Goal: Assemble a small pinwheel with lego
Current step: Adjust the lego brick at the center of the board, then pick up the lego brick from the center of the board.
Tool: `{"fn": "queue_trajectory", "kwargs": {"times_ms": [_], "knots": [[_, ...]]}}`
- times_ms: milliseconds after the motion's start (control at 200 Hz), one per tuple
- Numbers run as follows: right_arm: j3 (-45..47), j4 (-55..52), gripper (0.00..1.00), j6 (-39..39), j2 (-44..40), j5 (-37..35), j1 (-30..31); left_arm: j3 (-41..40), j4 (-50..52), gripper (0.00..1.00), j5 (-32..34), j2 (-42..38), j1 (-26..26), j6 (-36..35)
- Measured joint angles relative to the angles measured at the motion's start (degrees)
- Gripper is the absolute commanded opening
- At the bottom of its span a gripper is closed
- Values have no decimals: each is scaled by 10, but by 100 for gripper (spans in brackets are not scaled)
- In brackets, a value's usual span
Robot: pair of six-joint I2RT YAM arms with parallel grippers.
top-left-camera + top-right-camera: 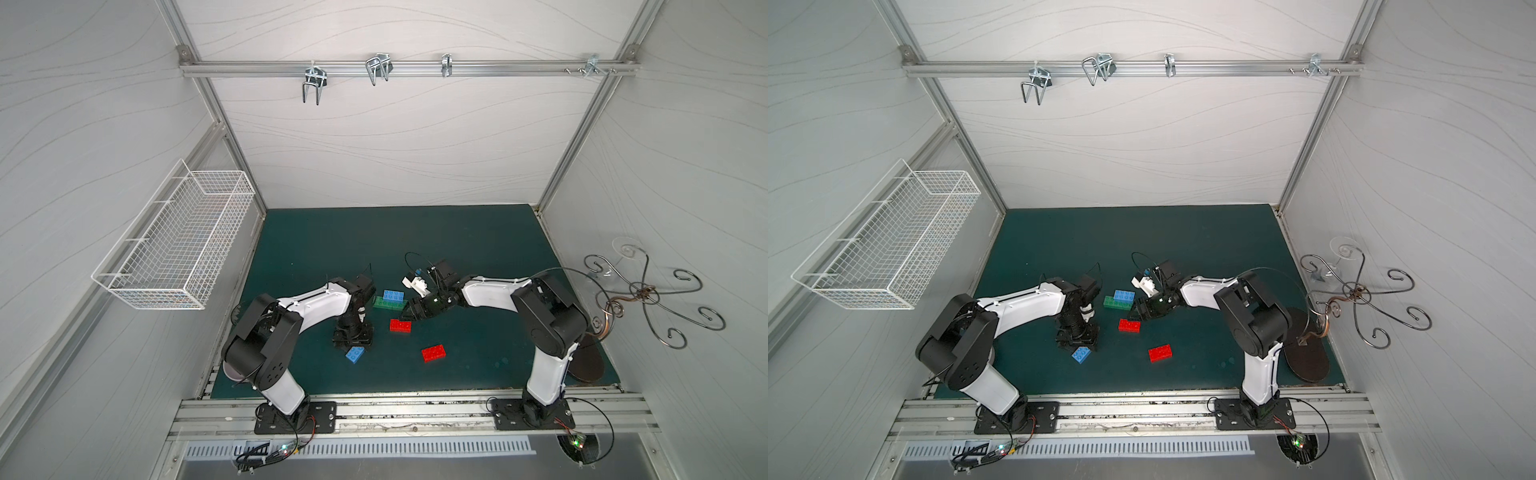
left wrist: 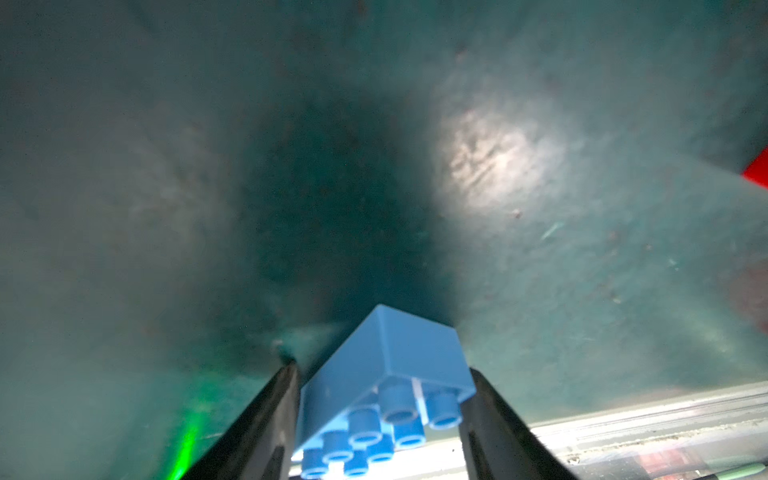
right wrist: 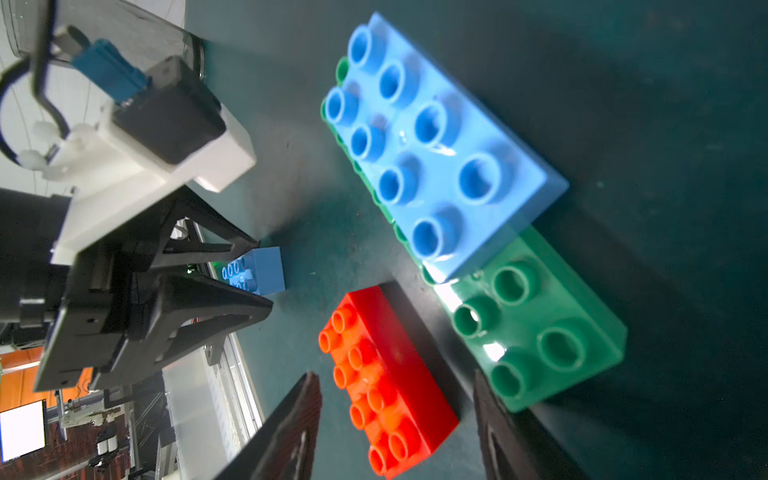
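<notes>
Green mat (image 1: 457, 249): left hand (image 1: 353, 340) points down, straddling a blue brick (image 1: 355, 354).

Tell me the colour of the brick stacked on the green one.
Light blue studded brick; best in the right wrist view.

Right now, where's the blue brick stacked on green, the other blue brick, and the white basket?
stacked blue brick (image 3: 436, 137): right wrist view, its studded top.
other blue brick (image 1: 355, 355): a top view, its studded top.
white basket (image 1: 166, 257): a top view, its wire side wall.
</notes>
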State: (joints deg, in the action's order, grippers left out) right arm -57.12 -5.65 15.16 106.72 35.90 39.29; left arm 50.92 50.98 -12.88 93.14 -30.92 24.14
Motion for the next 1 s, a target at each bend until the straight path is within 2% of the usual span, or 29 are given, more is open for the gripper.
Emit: {"fn": "queue_trajectory", "kwargs": {"times_ms": [260, 345, 600, 655, 755, 895, 1000], "knots": [[-11, 16, 63, 9, 3, -16, -7, 0, 0, 57, 2, 1, 0, 0], [-10, 23, 63, 9, -1, -18, -7, 0, 0, 52, 4, 1, 0, 1], [24, 21, 62, 9, -56, -25, -8, 0, 0, 47, 14, 4, 0, 12], [25, 21, 62, 9, -68, -25, -8, 0, 1, 47, 16, 4, 0, 14], [25, 20, 62, 9, -82, -24, -8, 1, 1, 54, 21, 4, 0, 14], [25, 16, 62, 9, -91, -25, -8, 9, 7, 53, 39, 11, 0, 13], [25, 10, 62, 9, -96, -25, -8, 19, 10, 49, 53, 16, 0, 11]]}}
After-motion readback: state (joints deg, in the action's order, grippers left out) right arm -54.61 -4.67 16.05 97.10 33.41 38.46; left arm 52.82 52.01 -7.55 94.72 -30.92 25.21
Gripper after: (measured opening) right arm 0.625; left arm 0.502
